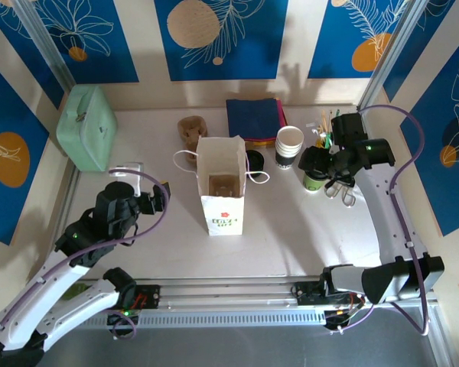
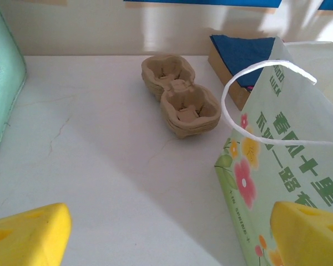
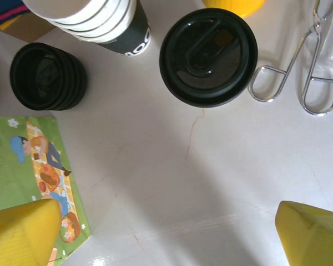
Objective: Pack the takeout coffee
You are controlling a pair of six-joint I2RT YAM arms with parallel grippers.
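Judged takeout coffee (image 3: pixel 208 55), right of paper bag (image 1: pixel 222 214), light, crushable; best pinched below lid. Found left gripper (image 2: pixel 166 235), right gripper (image 3: pixel 166 233) wide, empty.

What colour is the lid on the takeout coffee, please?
The lid is black, clearest in the right wrist view.

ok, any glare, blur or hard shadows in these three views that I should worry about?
Top external: light on the table is uneven with soft shadow bands, and the paper bag reads clearly. Left wrist: the cup carrier is sharp, while the left gripper is soft at its yellow tips. Right wrist: small highlights on the takeout coffee lid, sheen on the table low in frame, and the right gripper tips are blurred.
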